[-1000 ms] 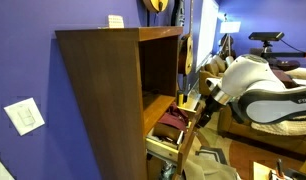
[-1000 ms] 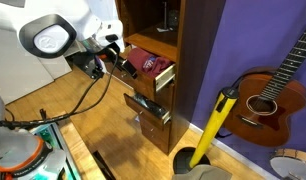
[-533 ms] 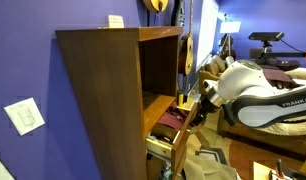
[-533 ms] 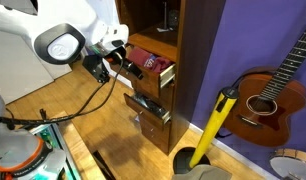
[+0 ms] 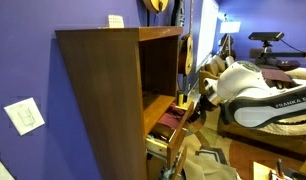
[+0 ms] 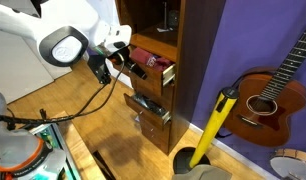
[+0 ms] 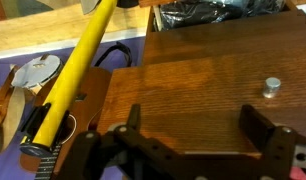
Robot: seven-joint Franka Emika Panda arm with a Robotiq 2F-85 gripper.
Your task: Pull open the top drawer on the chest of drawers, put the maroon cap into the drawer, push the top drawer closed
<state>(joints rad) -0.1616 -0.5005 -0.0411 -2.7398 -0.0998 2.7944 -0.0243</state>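
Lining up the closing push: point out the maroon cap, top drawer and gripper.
maroon cap (image 6: 148,63): exterior view, red crown.
top drawer (image 6: 165,76): exterior view, tan panel.
gripper (image 7: 191,114): wrist view, midway between fingertips.

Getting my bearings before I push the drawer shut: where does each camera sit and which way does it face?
An exterior view: beside the chest of drawers, facing its dark side; the arm enters from the right.
An exterior view: out front, facing the open top drawer holding the maroon cap; arm upper left.
Wrist view: past the open gripper onto a knobbed wood panel.
Shared: yellow pole and guitar, wrist and exterior.
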